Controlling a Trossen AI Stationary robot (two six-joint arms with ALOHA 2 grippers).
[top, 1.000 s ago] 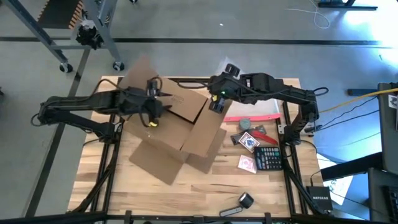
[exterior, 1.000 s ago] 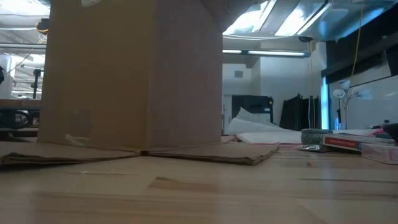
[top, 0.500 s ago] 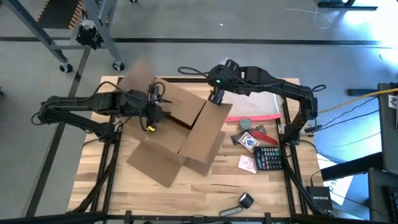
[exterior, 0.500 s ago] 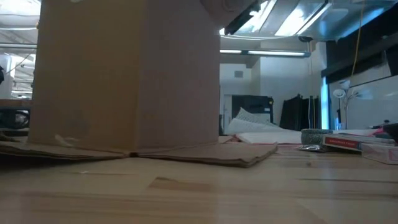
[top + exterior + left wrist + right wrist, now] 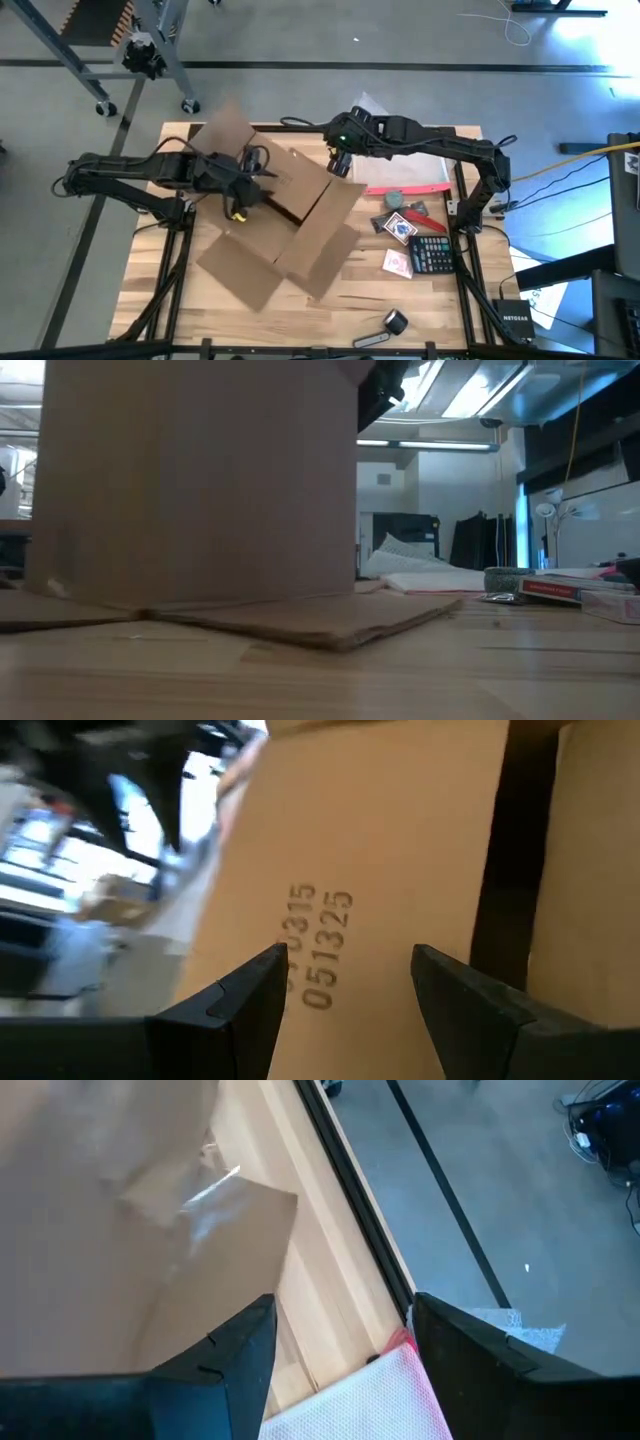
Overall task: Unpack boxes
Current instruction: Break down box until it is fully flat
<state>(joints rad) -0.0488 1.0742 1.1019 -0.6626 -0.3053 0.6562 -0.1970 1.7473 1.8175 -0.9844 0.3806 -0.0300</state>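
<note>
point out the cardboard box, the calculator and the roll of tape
cardboard box [image 5: 312,222]: high view, on its near right flap
calculator [image 5: 433,255]: high view, middle of its keypad
roll of tape [image 5: 397,321]: high view, on the dark roll itself

Even, bright overhead light fills the top-down view, with glare on the grey floor at the upper right. At table height, ceiling light panels [image 5: 470,390] glow while the plain brown corrugated cardboard box [image 5: 190,480] looms soft and out of focus. The left wrist view's background is smeared with blur.
</note>
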